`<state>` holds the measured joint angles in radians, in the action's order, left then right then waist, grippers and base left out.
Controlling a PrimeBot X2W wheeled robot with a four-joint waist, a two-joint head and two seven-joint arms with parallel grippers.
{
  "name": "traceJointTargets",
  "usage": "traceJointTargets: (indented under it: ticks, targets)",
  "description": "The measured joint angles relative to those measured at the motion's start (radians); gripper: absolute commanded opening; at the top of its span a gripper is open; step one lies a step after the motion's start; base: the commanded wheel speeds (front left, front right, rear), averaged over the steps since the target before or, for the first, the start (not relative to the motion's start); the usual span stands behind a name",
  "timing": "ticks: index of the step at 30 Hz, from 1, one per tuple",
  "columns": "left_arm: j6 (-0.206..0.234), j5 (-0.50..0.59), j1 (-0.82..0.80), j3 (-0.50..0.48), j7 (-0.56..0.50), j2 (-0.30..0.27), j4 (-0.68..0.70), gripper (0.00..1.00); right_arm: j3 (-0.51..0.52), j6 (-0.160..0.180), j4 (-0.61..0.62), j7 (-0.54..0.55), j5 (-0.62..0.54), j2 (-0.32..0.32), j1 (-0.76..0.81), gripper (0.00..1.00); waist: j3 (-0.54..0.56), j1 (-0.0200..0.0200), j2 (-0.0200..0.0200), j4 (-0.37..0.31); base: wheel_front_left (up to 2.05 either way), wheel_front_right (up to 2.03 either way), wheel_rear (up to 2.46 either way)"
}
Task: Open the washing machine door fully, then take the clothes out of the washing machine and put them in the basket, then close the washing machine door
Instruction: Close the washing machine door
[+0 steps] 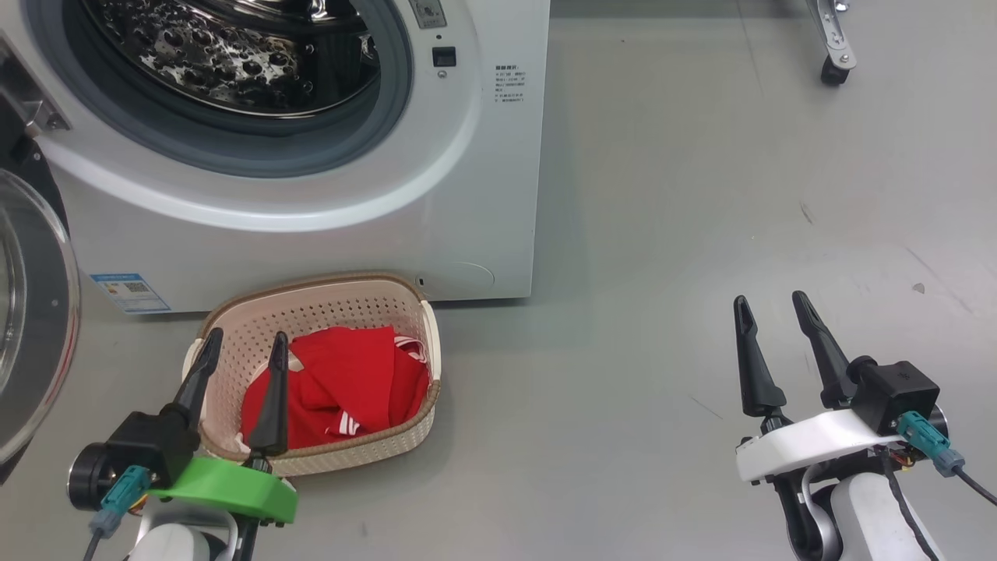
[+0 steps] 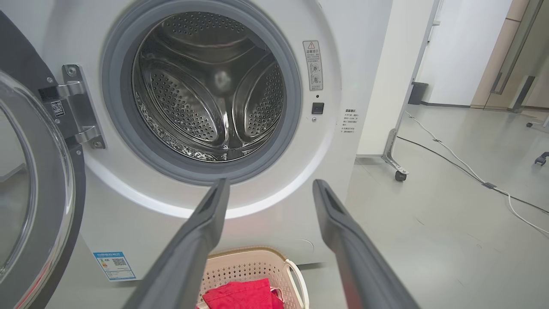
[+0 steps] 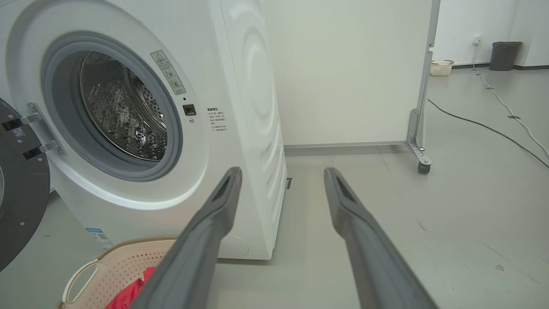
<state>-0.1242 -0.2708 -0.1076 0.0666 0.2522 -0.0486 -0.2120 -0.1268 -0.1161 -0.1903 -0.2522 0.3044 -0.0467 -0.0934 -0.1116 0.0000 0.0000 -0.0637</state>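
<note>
The white washing machine stands at the upper left, its steel drum bare of clothes as far as I see into it. Its door hangs swung wide open at the left edge, black rim and glass bowl showing. On the floor in front sits the cream basket with the red clothes lying inside. My left gripper hovers open over the basket's near left part, holding nothing. My right gripper is open over bare floor to the right, well away from the machine.
Grey floor stretches to the right of the machine. A white partition on castor wheels stands behind the machine's right side, and cables run across the floor beyond. A small bin and another basket sit by the far wall.
</note>
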Motion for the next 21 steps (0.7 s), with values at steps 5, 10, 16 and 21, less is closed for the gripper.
traceJointTargets:
  ticks: [5, 10, 16, 21]
  targets:
    - [0.000, 0.000, 0.000, 0.000, 0.000, 0.000, 0.003, 1.00, 0.000, 0.000, 0.000, 0.000, 0.000, 0.000, 0.000, 1.00, -0.005, 0.0000, 0.0000, 0.004, -1.05, 1.05, 0.00]
    - [0.000, 0.002, 0.000, 0.000, 0.000, 0.000, 0.009, 1.00, -0.002, 0.000, 0.000, 0.000, 0.000, 0.001, 0.000, 1.00, -0.009, 0.0000, 0.0000, 0.006, -0.84, 0.84, 0.00]
    - [0.000, 0.009, 0.000, -0.001, 0.000, 0.000, 0.013, 1.00, -0.003, 0.000, 0.000, 0.000, 0.000, 0.001, 0.000, 1.00, -0.012, 0.0000, 0.0000, 0.003, -0.62, 0.62, 0.00]
    - [0.000, 0.009, 0.000, -0.001, 0.000, 0.000, 0.017, 1.00, -0.003, 0.000, 0.000, 0.000, 0.000, 0.001, 0.000, 1.00, -0.012, 0.0000, 0.0000, 0.000, -0.37, 0.37, 0.00]
